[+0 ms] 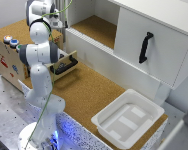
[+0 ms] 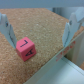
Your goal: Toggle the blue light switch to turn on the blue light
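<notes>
On the exterior view's left stands a wooden box with three small round buttons on top. The bluish one looks like the blue light switch, and I cannot make out a lit blue light on the box. My gripper hangs high over the cork counter at the back, roughly above the back of the box in the exterior view. In the wrist view the gripper is open, its fingers spread wide above the cork. A pink cube with a black mark lies on the cork between them, untouched.
A wooden drawer with a black handle stands pulled out beside the arm. A white cabinet with a black door handle fills the back right. A white plastic tray sits at the front right. A blue glow shows by the arm's base.
</notes>
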{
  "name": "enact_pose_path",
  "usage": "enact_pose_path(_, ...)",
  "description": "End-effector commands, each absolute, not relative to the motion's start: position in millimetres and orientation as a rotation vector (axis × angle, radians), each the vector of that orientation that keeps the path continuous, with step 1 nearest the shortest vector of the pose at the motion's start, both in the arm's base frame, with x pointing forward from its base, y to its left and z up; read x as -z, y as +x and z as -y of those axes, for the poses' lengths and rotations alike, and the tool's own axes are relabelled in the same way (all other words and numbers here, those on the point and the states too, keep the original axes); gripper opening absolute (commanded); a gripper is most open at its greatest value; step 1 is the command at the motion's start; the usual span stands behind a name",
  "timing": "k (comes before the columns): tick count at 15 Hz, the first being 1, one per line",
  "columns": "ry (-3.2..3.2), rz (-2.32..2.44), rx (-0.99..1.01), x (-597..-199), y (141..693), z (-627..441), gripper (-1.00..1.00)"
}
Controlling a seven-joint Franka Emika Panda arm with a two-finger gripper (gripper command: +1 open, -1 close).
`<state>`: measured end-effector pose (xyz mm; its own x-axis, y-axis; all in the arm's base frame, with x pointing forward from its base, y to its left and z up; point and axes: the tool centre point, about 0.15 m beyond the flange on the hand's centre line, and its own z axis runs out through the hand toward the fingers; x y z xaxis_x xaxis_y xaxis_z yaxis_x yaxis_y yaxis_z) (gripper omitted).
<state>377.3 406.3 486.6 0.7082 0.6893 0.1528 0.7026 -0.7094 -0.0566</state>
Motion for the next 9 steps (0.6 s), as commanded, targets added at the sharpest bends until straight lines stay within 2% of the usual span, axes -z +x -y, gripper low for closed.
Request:
enact_pose_path(1,-2.943,0.990,0.177,-489,375,-384,1.00)
enact_pose_path(9,-2.970,1.191,-0.100,-527,334,-388,1.00)
